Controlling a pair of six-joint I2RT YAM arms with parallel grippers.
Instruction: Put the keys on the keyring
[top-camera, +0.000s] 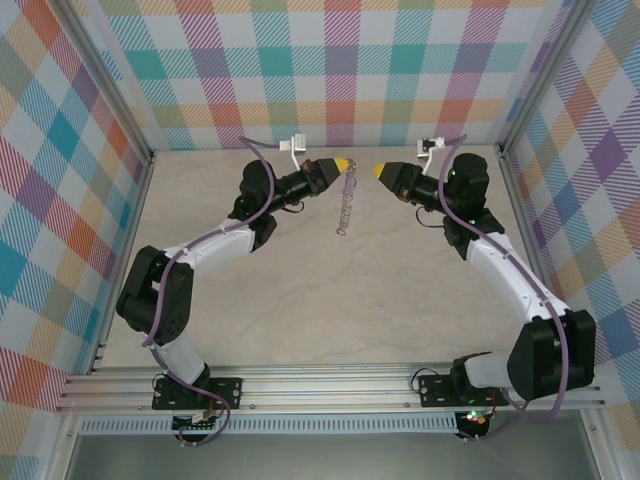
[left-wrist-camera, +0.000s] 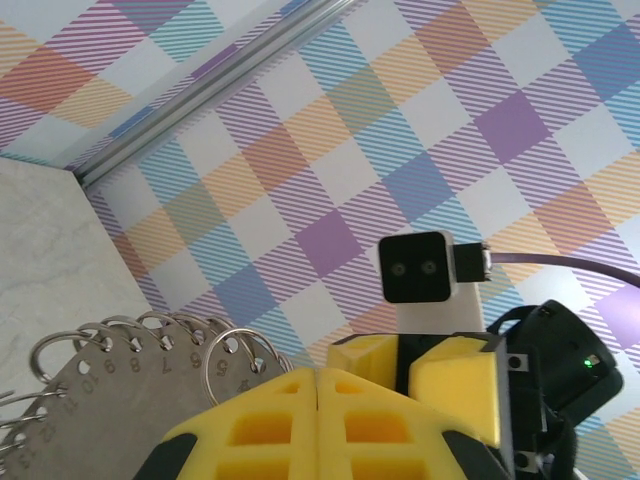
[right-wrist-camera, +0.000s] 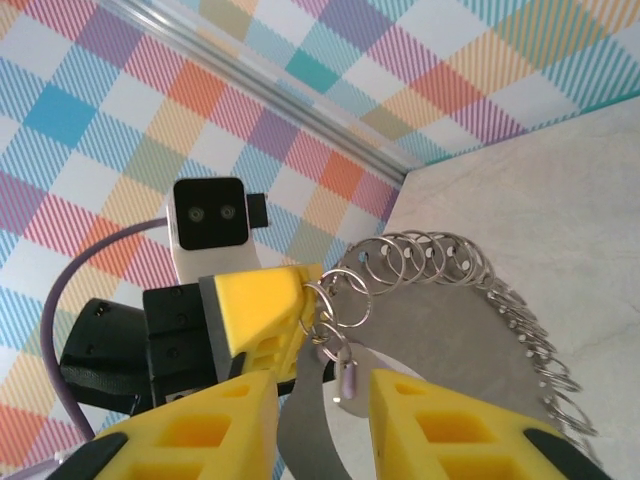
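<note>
Pale marbled beige bench, boxed by pastel plaid fabric walls. Silver aluminium rail along near edge carries both arm bases.

Left black-and-white arm bends up and inward; yellow-tipped left end effector near back wall, tip pinched on top of thin grey metal keyring fringed with small silvery wire loops. Keyring edge-on, hanging straight down over bench.

Right black-and-white arm mirrors it; yellow-tipped right end effector points at left one, just beside, narrow gap between tips.
</note>
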